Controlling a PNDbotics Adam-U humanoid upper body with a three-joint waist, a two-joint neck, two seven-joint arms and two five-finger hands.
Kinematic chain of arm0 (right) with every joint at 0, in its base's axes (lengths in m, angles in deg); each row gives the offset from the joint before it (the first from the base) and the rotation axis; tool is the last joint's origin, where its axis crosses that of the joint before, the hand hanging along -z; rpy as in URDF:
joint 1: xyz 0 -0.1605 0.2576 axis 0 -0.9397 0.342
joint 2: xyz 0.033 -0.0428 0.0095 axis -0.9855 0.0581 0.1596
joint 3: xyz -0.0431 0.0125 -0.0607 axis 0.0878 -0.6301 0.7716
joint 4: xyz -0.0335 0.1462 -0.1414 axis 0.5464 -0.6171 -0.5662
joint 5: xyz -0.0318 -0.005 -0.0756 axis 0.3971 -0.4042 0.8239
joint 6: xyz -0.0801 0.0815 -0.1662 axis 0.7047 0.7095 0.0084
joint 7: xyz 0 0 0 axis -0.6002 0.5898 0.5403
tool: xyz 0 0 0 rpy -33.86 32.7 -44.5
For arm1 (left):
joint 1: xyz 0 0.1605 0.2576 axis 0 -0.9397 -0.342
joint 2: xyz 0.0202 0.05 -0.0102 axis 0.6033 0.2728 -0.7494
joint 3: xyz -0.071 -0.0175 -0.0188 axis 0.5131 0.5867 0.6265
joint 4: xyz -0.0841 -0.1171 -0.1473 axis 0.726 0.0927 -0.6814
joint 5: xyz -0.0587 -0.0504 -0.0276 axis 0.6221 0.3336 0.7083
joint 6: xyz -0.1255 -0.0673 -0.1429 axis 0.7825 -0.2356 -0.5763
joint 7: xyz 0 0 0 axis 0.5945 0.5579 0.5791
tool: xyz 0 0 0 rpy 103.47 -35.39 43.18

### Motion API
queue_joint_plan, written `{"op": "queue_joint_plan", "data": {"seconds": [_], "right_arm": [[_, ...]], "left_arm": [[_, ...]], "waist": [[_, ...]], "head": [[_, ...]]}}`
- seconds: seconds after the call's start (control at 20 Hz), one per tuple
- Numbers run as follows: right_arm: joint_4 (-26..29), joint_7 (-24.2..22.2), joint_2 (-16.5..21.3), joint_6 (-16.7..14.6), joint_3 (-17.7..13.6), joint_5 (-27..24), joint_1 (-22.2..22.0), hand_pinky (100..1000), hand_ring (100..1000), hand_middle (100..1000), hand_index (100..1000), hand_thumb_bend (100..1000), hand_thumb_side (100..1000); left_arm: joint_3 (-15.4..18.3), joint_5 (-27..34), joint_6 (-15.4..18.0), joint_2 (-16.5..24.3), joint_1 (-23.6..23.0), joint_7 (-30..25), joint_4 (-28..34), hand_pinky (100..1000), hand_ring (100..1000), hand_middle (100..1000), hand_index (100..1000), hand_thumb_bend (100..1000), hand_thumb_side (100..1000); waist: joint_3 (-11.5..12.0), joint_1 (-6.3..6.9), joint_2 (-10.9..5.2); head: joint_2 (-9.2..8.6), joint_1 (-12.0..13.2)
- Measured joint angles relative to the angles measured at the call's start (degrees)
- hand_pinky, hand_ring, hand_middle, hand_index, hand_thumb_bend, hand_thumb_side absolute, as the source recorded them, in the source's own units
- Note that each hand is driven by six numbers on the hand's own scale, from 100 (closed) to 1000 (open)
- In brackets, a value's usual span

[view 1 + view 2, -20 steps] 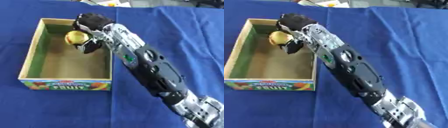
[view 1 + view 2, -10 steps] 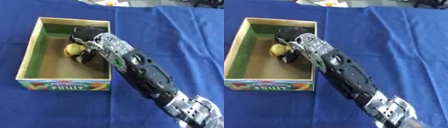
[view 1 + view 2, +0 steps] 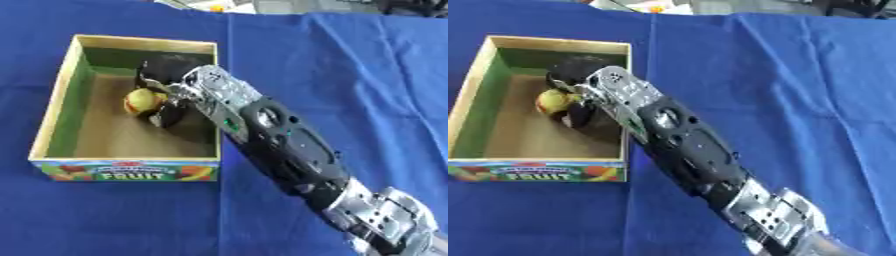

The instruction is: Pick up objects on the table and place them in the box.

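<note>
Reaching deep into the fruit box (image 3: pixel 54 105), the right hand (image 3: pixel 166 87) has its dark fingers (image 3: pixel 168 112) curled round a small yellow fruit with a reddish blush (image 3: pixel 143 100) — looks like a pear, though I can't say for sure. The fruit sits low inside the box, toward the far wall, near the brown floor (image 3: pixel 114 137); whether it rests on that floor I can't tell. This reads as the placing step, close to its end. What's needed next, I'd judge, is for the fingers to uncurl and let go, then the arm (image 3: pixel 280 142) lifting clear over the box's right wall without dragging the carton along the blue cloth (image 3: pixel 350 65). The fruit is longish, its narrower end pointing right into the fingers. No left hand in sight.
</note>
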Motion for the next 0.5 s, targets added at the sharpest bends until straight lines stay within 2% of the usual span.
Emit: {"op": "queue_joint_plan", "data": {"seconds": [0.05,0.15,0.25,0.3,0.5], "right_arm": [[0.00,-0.68,0.09,-0.24,-0.07,0.07,0.13,786,820,820,968,100,534],[0.00,-2.13,0.44,-1.10,-0.11,0.17,0.52,806,842,848,999,108,664],[0.00,-3.73,0.93,-2.35,-0.16,0.19,1.12,812,848,857,1000,164,706],[0.02,-4.48,1.20,-2.95,-0.24,0.19,1.44,813,847,858,1000,222,753],[1.72,-6.57,2.33,-4.23,-1.81,-0.77,2.31,812,844,856,1000,245,778]], "left_arm": [[0.00,0.00,-0.03,0.00,0.00,-0.02,0.00,667,896,897,935,100,1000],[0.00,0.00,-0.12,0.00,-0.06,-0.02,0.00,667,896,897,935,100,1000],[0.00,0.00,-0.23,0.00,-0.21,0.06,0.00,668,896,897,935,100,1000],[0.00,0.00,-0.27,0.00,-0.30,0.10,0.00,668,895,897,935,100,1000],[0.00,0.00,-0.35,0.00,-0.44,0.18,0.00,668,895,897,935,100,1000]], "waist": [[0.00,0.00,0.00],[0.01,0.00,0.00],[0.01,-0.01,-0.01],[0.00,-0.01,-0.02],[-0.09,-0.01,-0.08]], "head": [[0.00,-0.07],[0.00,-0.21],[0.00,-0.24],[0.00,-0.25],[-0.02,-0.35]]}}
